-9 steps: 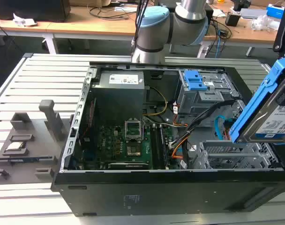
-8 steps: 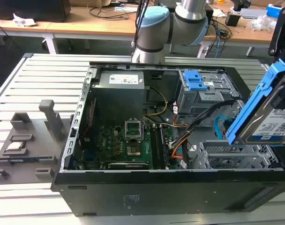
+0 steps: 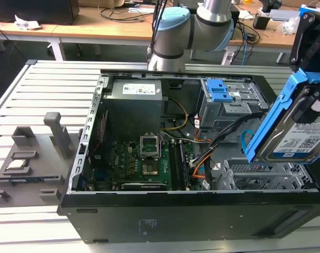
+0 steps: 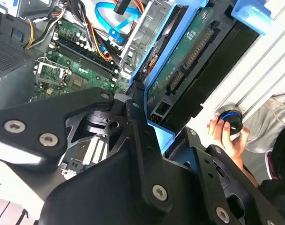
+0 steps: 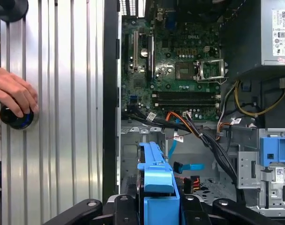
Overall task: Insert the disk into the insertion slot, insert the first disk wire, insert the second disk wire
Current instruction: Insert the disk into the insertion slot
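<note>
My gripper (image 3: 310, 103) is shut on the disk (image 3: 294, 136), a silver drive with a white label in a bright blue carrier. It holds the disk tilted in the air at the exterior view's right. Just below it lies the insertion slot (image 3: 265, 176), a silver perforated cage in the open computer case. The disk is outside the cage. In the second wrist view the disk's green circuit side (image 4: 189, 56) shows between the black fingers (image 4: 133, 110). The first wrist view has the blue carrier (image 5: 156, 183) above the cage floor (image 5: 131, 154). A loose blue wire (image 3: 246, 139) and an orange-and-black wire bundle (image 3: 199, 163) lie beside the cage.
A grey bay with one blue latch (image 3: 223, 100) stands behind the cage. The motherboard (image 3: 139, 158) and power supply (image 3: 136, 89) take up the case's left part. A grey fixture (image 3: 33, 158) sits on the slatted table. A person's hand (image 5: 13, 93) rests on a black knob beside the case.
</note>
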